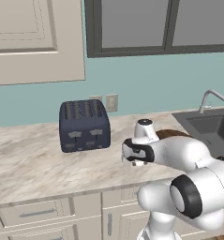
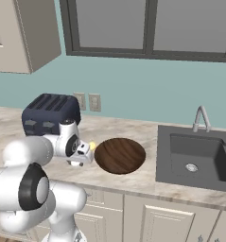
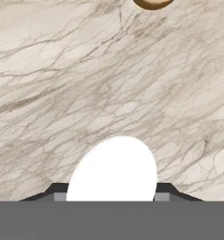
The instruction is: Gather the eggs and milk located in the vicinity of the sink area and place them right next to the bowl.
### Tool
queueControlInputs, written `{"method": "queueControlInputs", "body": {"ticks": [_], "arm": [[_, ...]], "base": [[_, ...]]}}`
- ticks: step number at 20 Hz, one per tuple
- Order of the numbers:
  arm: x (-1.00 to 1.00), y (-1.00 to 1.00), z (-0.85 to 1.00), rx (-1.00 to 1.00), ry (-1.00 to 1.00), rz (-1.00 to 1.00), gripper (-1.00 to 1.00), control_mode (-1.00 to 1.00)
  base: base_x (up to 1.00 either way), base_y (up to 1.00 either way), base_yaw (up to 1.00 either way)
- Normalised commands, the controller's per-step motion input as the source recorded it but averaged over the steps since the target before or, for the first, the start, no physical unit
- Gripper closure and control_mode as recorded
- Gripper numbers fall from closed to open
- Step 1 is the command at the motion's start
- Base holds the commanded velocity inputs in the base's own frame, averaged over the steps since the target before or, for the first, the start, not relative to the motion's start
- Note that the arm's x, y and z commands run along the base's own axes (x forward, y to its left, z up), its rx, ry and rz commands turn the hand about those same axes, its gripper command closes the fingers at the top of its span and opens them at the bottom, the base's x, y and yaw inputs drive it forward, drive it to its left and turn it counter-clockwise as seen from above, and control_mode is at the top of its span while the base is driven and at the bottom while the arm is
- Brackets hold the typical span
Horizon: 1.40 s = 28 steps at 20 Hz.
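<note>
While my gripper [image 1: 133,162] hung low over the worktop [image 1: 33,159] in the left base view, the toaster [image 1: 84,125] stood beyond it. From the right base view, the bowl [image 2: 120,155] lay just beside my gripper [image 2: 84,158]. Through the hand view, my gripper pinched a white egg [image 3: 114,168], the other egg ahead.

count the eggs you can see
2: a white egg held in the gripper, and a pale yellow egg on the counter beside the bowl.
</note>
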Motion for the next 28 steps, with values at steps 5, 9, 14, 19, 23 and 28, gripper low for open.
{"method": "queueControlInputs", "body": {"ticks": [5,9,14,19,23,28], "arm": [[0.0,-0.04,0.26,-0.07,-0.01,0.0,1.0,-1.0],[0.04,-0.14,0.06,-0.13,0.0,0.0,1.0,-1.0],[0.2,-0.06,0.0,-0.07,0.01,0.0,1.0,-1.0],[0.34,0.0,0.0,0.0,0.07,0.0,1.0,-1.0],[0.39,0.0,0.0,-0.01,0.11,0.0,1.0,-1.0],[0.45,0.0,0.0,-0.07,0.11,0.0,1.0,-1.0]], "base": [[0.0,0.0,0.0],[0.0,0.0,0.0],[0.0,0.0,0.0],[0.0,0.0,0.0],[0.0,0.0,0.0],[0.0,0.0,0.0]]}}
